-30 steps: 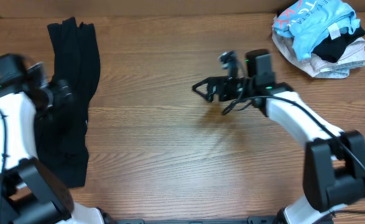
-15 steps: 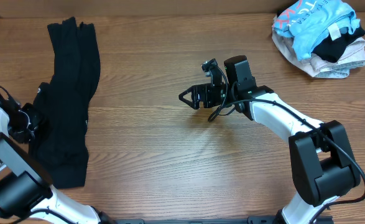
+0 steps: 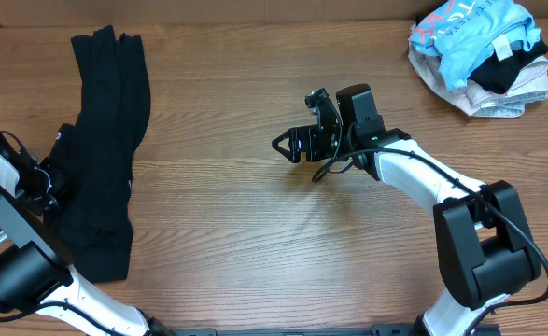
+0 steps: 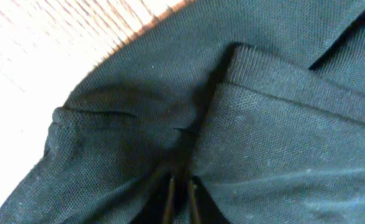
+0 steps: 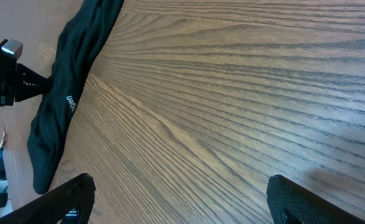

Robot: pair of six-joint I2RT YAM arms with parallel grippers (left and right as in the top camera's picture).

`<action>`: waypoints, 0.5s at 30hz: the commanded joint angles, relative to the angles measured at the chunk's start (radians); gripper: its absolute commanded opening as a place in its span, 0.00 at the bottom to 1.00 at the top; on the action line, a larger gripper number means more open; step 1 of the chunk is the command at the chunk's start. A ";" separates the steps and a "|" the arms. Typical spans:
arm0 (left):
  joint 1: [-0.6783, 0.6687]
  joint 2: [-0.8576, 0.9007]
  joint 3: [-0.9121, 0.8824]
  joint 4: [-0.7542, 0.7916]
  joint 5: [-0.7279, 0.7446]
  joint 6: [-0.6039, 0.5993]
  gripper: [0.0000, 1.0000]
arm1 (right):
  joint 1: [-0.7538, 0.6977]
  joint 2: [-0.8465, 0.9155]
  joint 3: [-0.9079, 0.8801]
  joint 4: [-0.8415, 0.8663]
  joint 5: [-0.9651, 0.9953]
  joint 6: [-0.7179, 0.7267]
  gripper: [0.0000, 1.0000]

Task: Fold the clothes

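A brown wood-grain table (image 3: 255, 243) spans the overhead view, with its far edge along the top.

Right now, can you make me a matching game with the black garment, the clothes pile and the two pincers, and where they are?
Things:
1. black garment
2. clothes pile
3. right pincer
4. left pincer

Places or states:
A. far right corner of the table
B. open, over the bare middle
C. closed on black fabric
D. stretched long down the left side

Pairs: 1-D, 2-A, 3-B, 4-C
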 commanded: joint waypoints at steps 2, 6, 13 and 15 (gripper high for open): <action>-0.009 0.020 0.026 0.008 0.022 -0.032 0.04 | 0.000 -0.002 0.021 0.003 0.016 0.001 0.91; -0.011 0.020 0.044 0.003 0.079 -0.032 0.04 | 0.000 -0.002 0.021 0.003 0.019 0.001 0.91; -0.021 0.020 0.049 0.004 0.079 -0.027 0.20 | 0.000 -0.002 0.021 0.003 0.019 0.001 0.91; -0.021 0.020 0.049 0.005 0.072 -0.027 0.27 | 0.000 -0.002 0.021 0.003 0.019 0.001 0.91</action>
